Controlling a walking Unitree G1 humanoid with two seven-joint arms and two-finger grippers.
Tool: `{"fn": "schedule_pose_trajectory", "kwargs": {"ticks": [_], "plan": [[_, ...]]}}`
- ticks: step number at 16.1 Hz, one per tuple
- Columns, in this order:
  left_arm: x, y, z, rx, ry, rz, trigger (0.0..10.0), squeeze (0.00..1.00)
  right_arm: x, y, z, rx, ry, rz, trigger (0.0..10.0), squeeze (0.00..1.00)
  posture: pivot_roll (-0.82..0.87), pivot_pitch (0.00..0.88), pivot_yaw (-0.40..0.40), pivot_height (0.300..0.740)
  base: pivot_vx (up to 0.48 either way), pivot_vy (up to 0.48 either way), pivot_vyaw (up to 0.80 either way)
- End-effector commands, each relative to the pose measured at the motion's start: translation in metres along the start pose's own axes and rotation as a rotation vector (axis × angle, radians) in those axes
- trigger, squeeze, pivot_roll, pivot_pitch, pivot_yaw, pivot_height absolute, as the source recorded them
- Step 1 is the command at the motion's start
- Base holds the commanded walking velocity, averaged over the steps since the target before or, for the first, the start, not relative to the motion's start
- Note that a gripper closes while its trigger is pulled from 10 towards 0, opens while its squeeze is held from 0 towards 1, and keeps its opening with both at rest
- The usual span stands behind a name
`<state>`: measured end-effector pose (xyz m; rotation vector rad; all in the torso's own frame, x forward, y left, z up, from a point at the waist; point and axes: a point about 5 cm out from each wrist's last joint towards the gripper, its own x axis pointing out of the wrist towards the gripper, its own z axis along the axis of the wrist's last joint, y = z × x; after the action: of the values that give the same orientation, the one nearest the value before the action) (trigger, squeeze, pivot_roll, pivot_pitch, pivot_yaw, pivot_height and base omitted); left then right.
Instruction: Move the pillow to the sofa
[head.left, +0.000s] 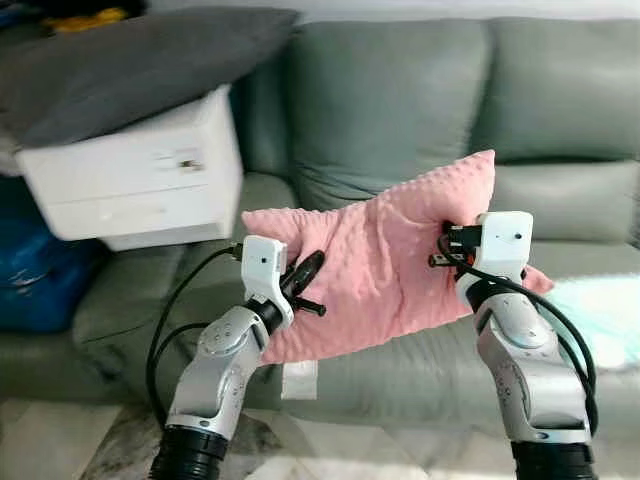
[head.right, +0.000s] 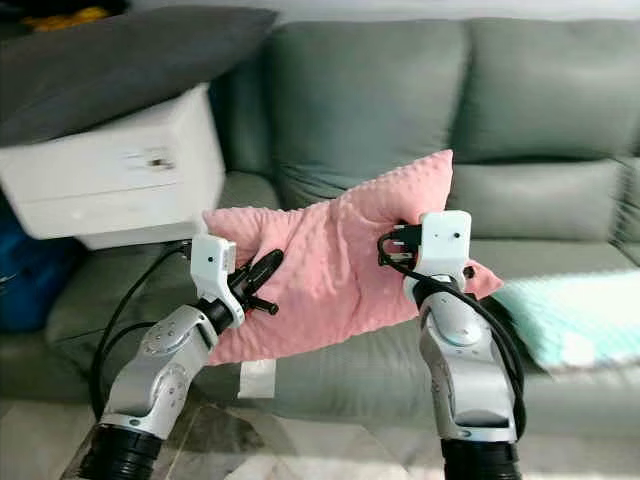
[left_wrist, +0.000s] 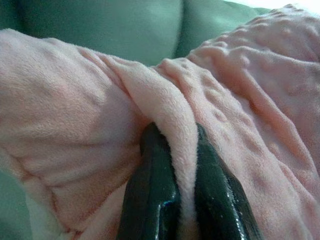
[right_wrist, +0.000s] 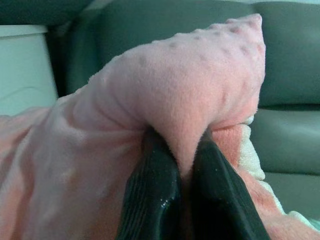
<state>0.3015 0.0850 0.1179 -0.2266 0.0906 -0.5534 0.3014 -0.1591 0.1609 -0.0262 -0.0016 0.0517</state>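
A pink dotted plush pillow (head.left: 375, 255) hangs in the air in front of the grey-green sofa (head.left: 400, 110), held between both arms just above the seat's front edge. My left gripper (head.left: 305, 272) is shut on a fold at the pillow's left end; in the left wrist view its black fingers (left_wrist: 152, 200) pinch a ridge of pink fabric (left_wrist: 175, 125). My right gripper (head.left: 442, 250) is shut on the pillow's right side, and the right wrist view has its fingers (right_wrist: 150, 200) clamped on a bulge of pillow (right_wrist: 185, 95).
A white box (head.left: 140, 175) sits on the sofa's left seat with a dark grey cushion (head.left: 120, 65) on top. A blue bag (head.left: 30, 280) lies at the far left. A pale mint cloth (head.left: 600, 315) lies on the right seat. Light floor (head.left: 60, 450) below.
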Motion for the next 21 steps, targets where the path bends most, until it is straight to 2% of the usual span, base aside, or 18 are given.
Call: {"fn": "schedule_pose_trajectory", "kwargs": {"ticks": [1, 7, 14, 19, 21], "plan": [[0.0012, -0.0024, 0.0072, 0.015, -0.021, -0.024, 10.0, 0.0, 0.0015, 0.0083, 0.0078, 0.002, -0.033, 0.036, 10.0, 0.0, -0.09, 0.0, 0.062, 0.74, 0.48, 0.0, 0.0], [0.001, -0.0025, 0.0061, 0.012, -0.013, -0.02, 10.0, 0.0, 0.0013, 0.0087, 0.0072, 0.001, -0.031, 0.037, 10.0, 0.0, -0.09, 0.0, 0.061, 0.74, 0.459, 0.0, 0.0], [0.0011, -0.0042, 0.0037, 0.004, 0.002, -0.038, 10.0, 0.0, 0.0018, 0.0098, 0.0067, 0.003, -0.028, 0.039, 10.0, 0.0, -0.09, 0.0, 0.062, 0.74, 0.0, 0.0, 0.0], [0.0017, -0.0052, 0.0016, 0.01, 0.019, -0.034, 10.0, 0.0, 0.0025, 0.0101, 0.0066, 0.002, -0.024, 0.04, 10.0, 0.0, -0.09, 0.0, 0.059, 0.74, 0.0, 0.0, -0.72], [0.002, -0.0053, 0.0012, 0.015, 0.025, -0.035, 10.0, 0.0, 0.0027, 0.0101, 0.0065, 0.005, -0.024, 0.04, 10.0, 0.0, -0.09, 0.0, 0.059, 0.74, 0.0, 0.0, -0.22]]}}
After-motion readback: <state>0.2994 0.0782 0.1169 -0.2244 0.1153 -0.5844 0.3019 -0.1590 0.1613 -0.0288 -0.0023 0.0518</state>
